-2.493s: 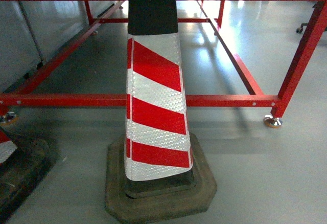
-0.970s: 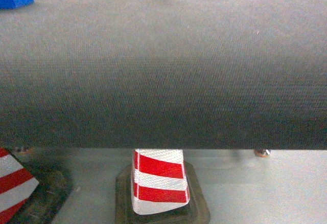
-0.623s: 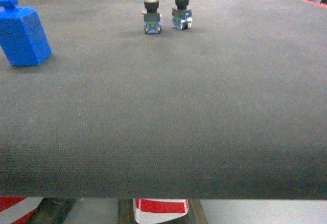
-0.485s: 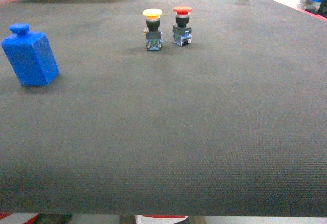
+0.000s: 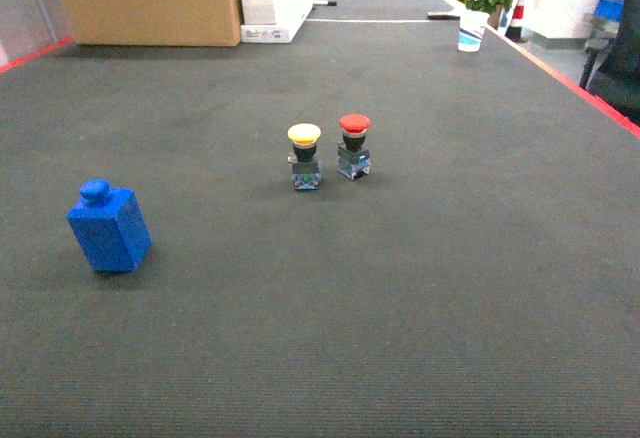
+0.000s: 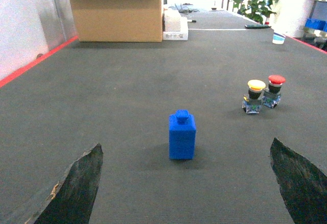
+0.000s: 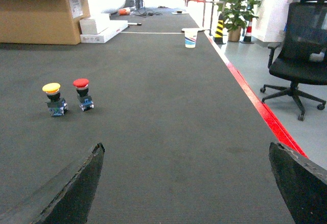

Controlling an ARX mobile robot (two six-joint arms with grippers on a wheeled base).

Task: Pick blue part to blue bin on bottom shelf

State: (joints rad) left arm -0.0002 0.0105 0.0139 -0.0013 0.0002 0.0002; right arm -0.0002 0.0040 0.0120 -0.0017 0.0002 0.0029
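So: blue part (image 5: pixel 108 229) stands upright well in from the bench's (image 5: pixel 420 308) left edge, well apart from the yellow push-button (image 5: pixel 305 153) and red push-button (image 5: pixel 353 145) mid-bench. Left hand (image 6: pixel 186 183) is spread wide, fingers (image 6: pixel 71 188) framing the part dead ahead but not yet at it. Right hand (image 7: pixel 186 183) is also spread, holding nothing. My call: advance the left hand straight, centre the block between the fingers, grip the flat sides below the top knob. Blue bins are in view at the far right.
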